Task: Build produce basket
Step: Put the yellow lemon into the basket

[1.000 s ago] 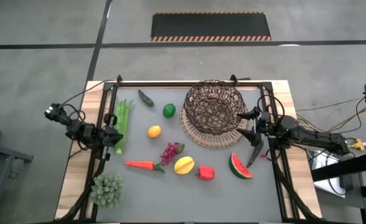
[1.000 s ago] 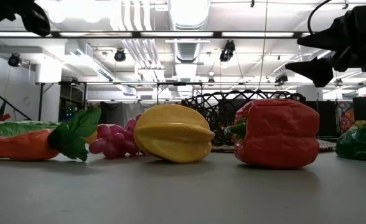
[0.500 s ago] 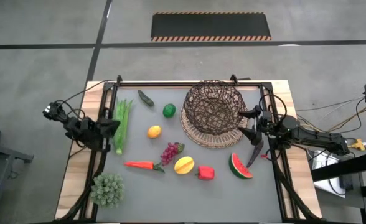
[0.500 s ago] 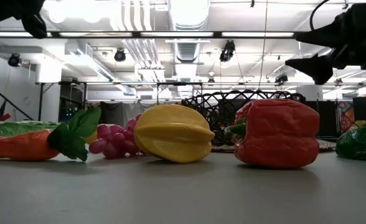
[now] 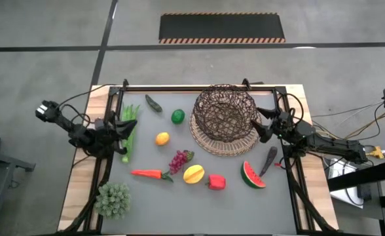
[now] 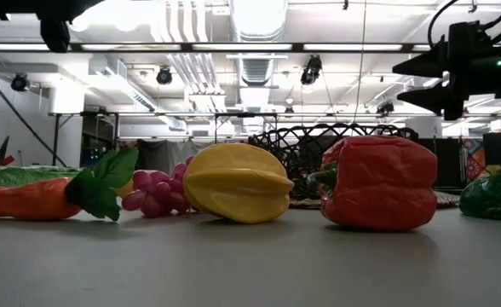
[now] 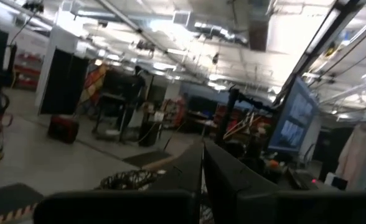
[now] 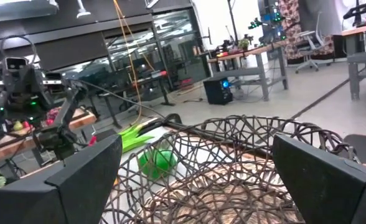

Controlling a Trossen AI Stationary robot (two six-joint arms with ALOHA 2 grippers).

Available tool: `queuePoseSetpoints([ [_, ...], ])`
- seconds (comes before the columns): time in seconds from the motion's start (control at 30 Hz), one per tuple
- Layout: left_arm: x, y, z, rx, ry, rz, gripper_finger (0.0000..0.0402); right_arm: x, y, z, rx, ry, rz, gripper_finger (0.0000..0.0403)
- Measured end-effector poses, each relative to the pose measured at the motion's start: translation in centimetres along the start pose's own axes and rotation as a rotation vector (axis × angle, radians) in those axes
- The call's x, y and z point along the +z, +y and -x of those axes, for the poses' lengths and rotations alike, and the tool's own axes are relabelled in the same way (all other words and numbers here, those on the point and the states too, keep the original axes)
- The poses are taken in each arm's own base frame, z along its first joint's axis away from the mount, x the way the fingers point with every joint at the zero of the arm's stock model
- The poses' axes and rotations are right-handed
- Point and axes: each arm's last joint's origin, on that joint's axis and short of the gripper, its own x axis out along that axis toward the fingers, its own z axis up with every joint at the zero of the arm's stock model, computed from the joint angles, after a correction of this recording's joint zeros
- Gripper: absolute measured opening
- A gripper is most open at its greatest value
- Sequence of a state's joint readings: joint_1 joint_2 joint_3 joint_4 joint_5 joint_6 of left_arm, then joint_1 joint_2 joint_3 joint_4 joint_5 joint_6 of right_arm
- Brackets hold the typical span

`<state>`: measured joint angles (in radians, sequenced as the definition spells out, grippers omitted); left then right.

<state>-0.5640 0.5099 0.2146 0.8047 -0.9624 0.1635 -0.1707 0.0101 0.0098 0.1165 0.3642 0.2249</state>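
Note:
The dark wicker basket (image 5: 224, 119) stands at the table's far right on its tan base. The produce lies on the table to its left and near side: green beans (image 5: 131, 123), chili (image 5: 153, 103), lime (image 5: 177, 117), orange (image 5: 162, 138), grapes (image 5: 180, 159), carrot (image 5: 148, 174), star fruit (image 5: 193, 174), red pepper (image 5: 216, 181), watermelon slice (image 5: 253, 176), eggplant (image 5: 269, 160). My left gripper (image 5: 124, 129) is shut and empty above the beans (image 7: 202, 168). My right gripper (image 5: 260, 124) is open and empty in the air at the basket's right side, facing it (image 8: 197, 149).
A pale green leafy clump (image 5: 112, 198) sits at the near left corner. Dark frame rails (image 5: 199, 87) run along the table's far, left and right edges. The bare grey top (image 5: 179, 210) lies toward the near edge, in front of the star fruit (image 6: 238, 182) and pepper (image 6: 378, 182).
My left gripper has shifted toward the far edge over the beans. My right gripper has moved a little toward the far edge and up beside the basket, staying open. No produce has moved.

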Motion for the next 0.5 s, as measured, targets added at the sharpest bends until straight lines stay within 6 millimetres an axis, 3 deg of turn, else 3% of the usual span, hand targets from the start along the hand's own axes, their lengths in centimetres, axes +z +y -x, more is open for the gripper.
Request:
queuePoseSetpoints([
  [0.2,0.5,-2.2,-1.7,0.022,0.036,0.039,0.0000,0.2,0.3,0.0,0.093,-0.011,0.011,0.0396],
  [0.5,-2.9,-4.8,-4.7,0.088,0.159,0.037,0.0000,1.2,0.5,0.1,0.118,-0.108,0.072,0.0396],
])
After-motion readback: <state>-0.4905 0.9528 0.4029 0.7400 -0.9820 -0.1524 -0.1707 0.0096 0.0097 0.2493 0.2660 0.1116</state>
